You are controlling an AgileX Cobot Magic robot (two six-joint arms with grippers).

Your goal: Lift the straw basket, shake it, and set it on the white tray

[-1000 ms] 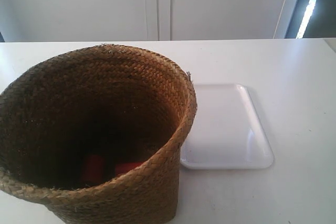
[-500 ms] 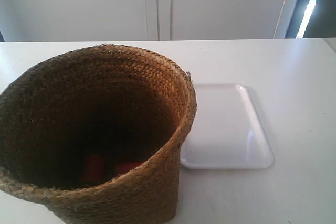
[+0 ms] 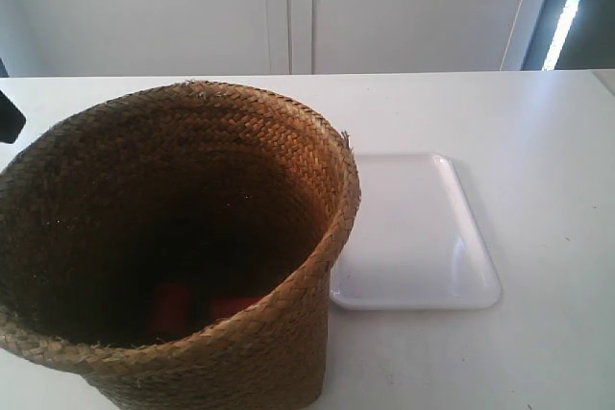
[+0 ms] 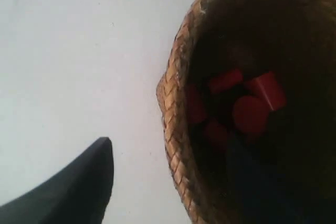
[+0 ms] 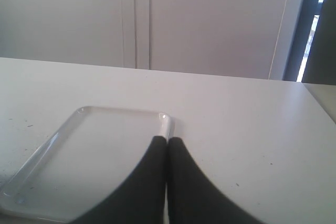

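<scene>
The brown straw basket (image 3: 240, 170) stands upright on the table at the exterior view's left, its side touching or overlapping the near edge of the white tray (image 3: 413, 237). Several red pieces (image 3: 173, 309) lie at its bottom. In the left wrist view my left gripper (image 4: 170, 145) is open astride the basket's rim (image 4: 176, 129): one dark finger (image 4: 84, 182) is outside, the other shows dimly inside near the red pieces (image 4: 252, 111). My right gripper (image 5: 168, 140) is shut on nothing, its tips not over the tray (image 5: 105, 145).
The white table (image 3: 538, 141) stretches behind and to the right of the tray. A pale wall with panels (image 3: 288, 7) closes the back. A dark part of an arm (image 3: 8, 117) shows at the exterior view's left edge.
A dark part of an arm has come into the exterior view at its left edge beside the basket. Basket and tray have not moved.
</scene>
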